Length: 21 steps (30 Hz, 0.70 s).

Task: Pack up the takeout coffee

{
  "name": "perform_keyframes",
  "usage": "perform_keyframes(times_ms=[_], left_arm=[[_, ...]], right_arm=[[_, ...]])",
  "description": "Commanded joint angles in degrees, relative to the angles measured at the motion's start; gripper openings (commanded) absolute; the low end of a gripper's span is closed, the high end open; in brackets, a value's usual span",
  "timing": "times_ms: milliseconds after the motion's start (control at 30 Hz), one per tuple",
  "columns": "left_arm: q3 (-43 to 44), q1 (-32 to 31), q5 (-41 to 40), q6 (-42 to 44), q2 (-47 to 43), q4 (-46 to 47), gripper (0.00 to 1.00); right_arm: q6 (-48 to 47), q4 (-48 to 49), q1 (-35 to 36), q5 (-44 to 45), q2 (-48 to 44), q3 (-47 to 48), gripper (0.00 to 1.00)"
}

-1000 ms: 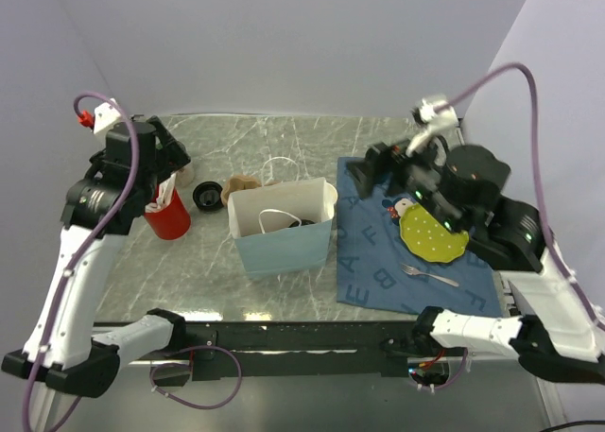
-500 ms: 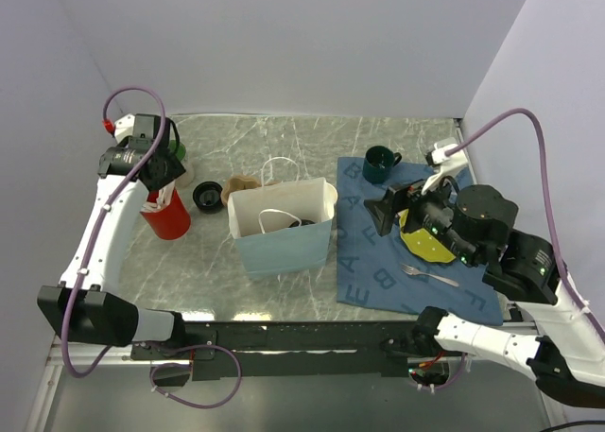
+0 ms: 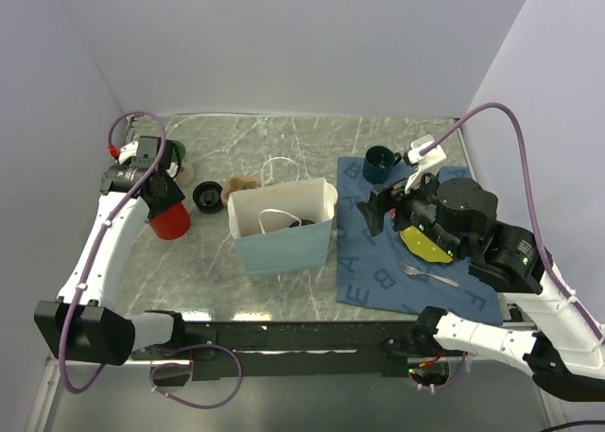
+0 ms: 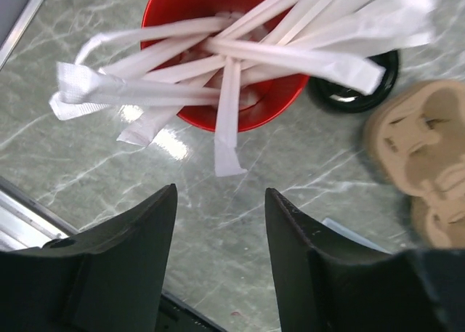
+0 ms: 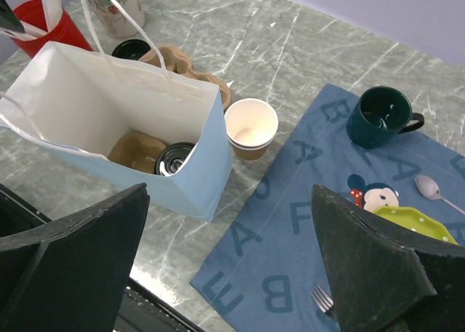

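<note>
An open tan paper cup, cream-white inside and without a lid, stands on the table between the light blue paper bag and the blue placemat. Inside the bag a black-lidded cup sits next to a brown carrier. A loose black lid lies next to the red cup; it also shows in the top view. My left gripper is open and empty, above the table just in front of the red cup. My right gripper is open and empty, high above the left part of the placemat.
The red cup holds several wrapped straws. A brown cup carrier lies behind the bag. On the placemat are a dark green mug, a yellow plate, a fork and a spoon.
My left arm has come down from high up, and its gripper now hangs over the red cup. My right arm has moved lower over the placemat, uncovering the green mug.
</note>
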Motion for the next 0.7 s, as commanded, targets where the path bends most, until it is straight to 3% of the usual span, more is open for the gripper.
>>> perform_keyframes(times_ms=[0,67,267,500,667], left_arm=[[-1.99,0.18,-1.43,0.13,0.21,2.51,0.55],[-2.69,0.18,-2.66,1.36,0.12,3.47,0.49],[-3.04,0.18,-3.37,4.08,-0.23,7.69,0.5],[-1.55,0.09,-5.47,4.09,2.32,6.47,0.46],[1.0,0.18,-8.28,5.05,2.32,4.36,0.23]], right_arm=[[-0.94,1.63,-0.22,-0.75,-1.2,0.04,1.0],[-1.12,1.63,-0.14,-1.01,-1.55,0.13,1.0],[-1.47,1.45,-0.14,-1.71,-2.08,-0.13,1.0],[-2.61,2.16,-0.14,-1.98,-2.43,-0.84,1.0],[-3.31,1.89,-0.14,-1.89,-2.52,-1.19,1.0]])
